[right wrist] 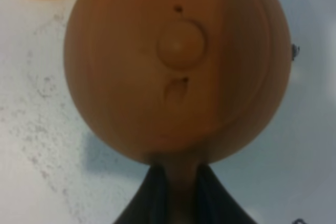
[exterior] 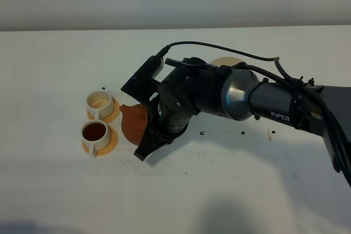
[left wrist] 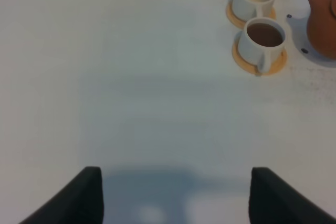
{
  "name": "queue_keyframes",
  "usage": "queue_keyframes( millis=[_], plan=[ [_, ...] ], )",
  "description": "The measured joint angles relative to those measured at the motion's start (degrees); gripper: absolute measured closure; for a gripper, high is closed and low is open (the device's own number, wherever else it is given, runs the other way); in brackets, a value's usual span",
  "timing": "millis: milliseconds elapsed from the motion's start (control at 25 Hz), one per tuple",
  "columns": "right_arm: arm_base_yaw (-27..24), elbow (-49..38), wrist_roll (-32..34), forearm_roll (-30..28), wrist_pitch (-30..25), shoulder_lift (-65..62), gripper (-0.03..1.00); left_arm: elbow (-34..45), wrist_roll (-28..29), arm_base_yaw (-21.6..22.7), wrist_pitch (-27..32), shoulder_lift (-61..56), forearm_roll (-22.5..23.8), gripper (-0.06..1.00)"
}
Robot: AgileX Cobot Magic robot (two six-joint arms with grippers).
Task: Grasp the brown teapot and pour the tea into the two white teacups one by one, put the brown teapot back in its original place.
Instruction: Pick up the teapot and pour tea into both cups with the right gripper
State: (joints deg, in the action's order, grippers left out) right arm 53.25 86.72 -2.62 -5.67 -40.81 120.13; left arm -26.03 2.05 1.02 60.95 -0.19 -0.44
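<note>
black arm (exterior: 189, 94), silver joint (exterior: 239, 95), white piper lettering (exterior: 279, 114).

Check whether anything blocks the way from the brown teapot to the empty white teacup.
Nothing visible does. The brown teapot is just right of the empty white teacup in the high view, only table between; the filled teacup stands aside, nearer the camera.

We've got the teapot (exterior: 133, 123), squat, round, reddish-brown clay with a knobbed lid. Its handle is pinched in the right gripper (right wrist: 181, 192), and its body hangs just beside the near cup (exterior: 95, 132). That white cup stands upright, brimming with dark tea. The far cup (exterior: 99, 102), right behind it, is upright too and shows only its pale cream inside. The round beige coaster (exterior: 227, 62) lies well apart, partly hidden from us.
</note>
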Motion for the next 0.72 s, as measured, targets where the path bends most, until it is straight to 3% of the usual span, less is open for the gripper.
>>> queue_keyframes(
  millis=[480,720],
  plan=[
    [0.0,-0.2,0.0,0.8,0.6,1.8,0.87,0.0,0.0,0.0,0.0,0.0,0.0,0.38],
    [0.0,4.6,-0.1,-1.7,-6.0,1.0,0.87,0.0,0.0,0.0,0.0,0.0,0.0,0.38]
  ],
)
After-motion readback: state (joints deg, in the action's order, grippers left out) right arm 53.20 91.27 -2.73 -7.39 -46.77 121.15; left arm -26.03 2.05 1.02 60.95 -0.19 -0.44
